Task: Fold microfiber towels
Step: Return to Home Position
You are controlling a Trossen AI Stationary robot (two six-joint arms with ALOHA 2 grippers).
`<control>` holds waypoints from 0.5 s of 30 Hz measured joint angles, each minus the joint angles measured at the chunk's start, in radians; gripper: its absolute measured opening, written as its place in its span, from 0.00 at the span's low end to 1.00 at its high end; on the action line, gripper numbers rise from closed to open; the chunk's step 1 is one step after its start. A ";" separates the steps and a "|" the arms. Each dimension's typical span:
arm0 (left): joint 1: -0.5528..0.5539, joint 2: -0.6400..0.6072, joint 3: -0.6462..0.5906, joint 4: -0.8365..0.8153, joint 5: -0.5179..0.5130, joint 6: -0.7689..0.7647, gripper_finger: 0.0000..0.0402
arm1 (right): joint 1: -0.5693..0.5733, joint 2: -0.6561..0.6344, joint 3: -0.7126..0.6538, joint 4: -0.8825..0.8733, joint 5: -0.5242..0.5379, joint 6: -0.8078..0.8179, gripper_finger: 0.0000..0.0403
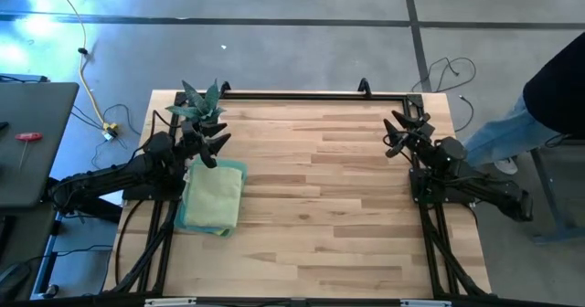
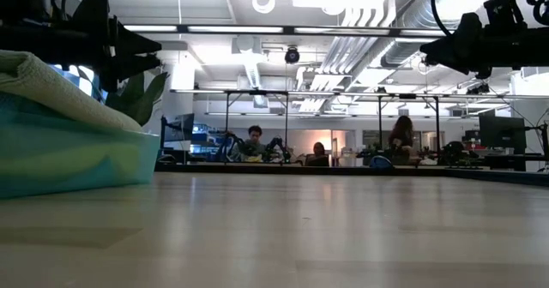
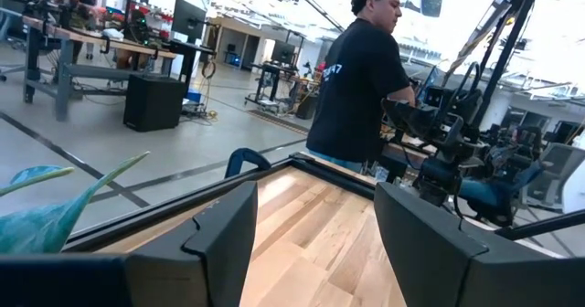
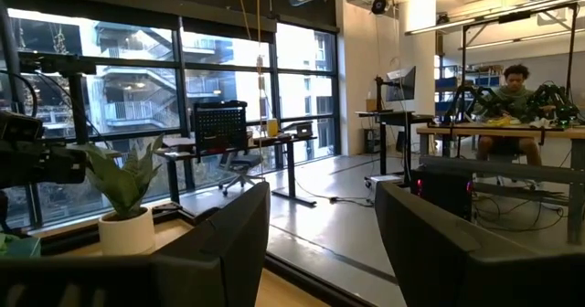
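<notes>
Towels (image 1: 215, 190) stacked in the bin (image 2: 77, 164), we hold both arms' jaws open, empty above the bench (image 1: 320, 206); only homing remains

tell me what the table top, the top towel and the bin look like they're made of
The table top looks like pale wood in joined strips, with visible grain and a smooth, slightly shiny finish. The top towel is soft, matte, pale green cloth with slumping edges, likely microfiber. The bin is probably thin teal plastic, since colour seems to show through its wall.
</notes>
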 joint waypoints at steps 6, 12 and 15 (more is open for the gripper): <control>0.000 0.000 0.000 0.000 0.000 0.000 0.53 | 0.000 0.000 0.000 0.000 0.000 0.000 0.48; 0.000 0.000 0.000 0.000 0.000 0.000 0.53 | 0.000 0.000 0.000 0.000 0.000 0.000 0.48; 0.000 0.000 0.000 0.000 0.000 0.000 0.53 | 0.000 0.000 0.000 0.000 0.000 0.000 0.48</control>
